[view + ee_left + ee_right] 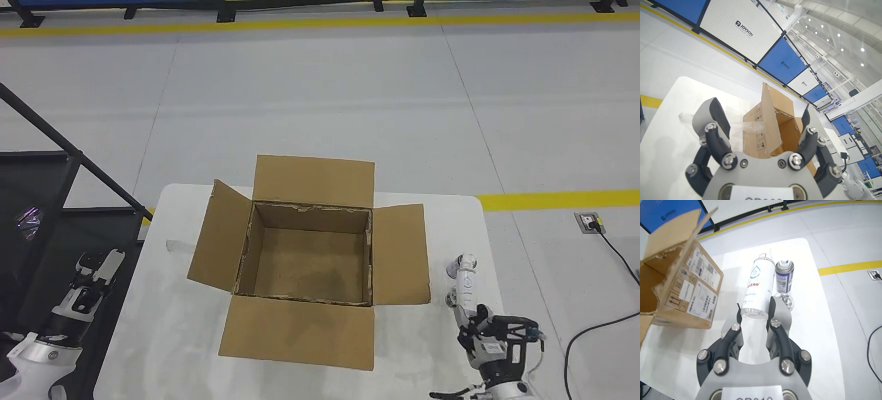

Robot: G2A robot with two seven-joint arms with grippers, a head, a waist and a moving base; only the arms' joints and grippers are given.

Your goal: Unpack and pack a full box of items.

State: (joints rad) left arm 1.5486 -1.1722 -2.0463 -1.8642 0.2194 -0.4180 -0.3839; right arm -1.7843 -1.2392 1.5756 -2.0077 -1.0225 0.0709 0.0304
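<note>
White bottle [759, 285] held above the table [810, 323] near the open cardboard box [312, 180], long axis pointing straight away from the right gripper [754, 310], fingers [772, 306] narrow, pressed on its near end; left gripper [762, 115] spread wide, holding nothing, well apart beyond the box

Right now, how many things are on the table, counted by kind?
Cardboard box: 1, open and empty
White bottle: 0, held up in the right gripper
Blue spray can: 1, standing beside the bottle
Clear things, too faint to name: 2, a clear round piece by the can and a clear long piece at the box's other side
Total: 4
</note>
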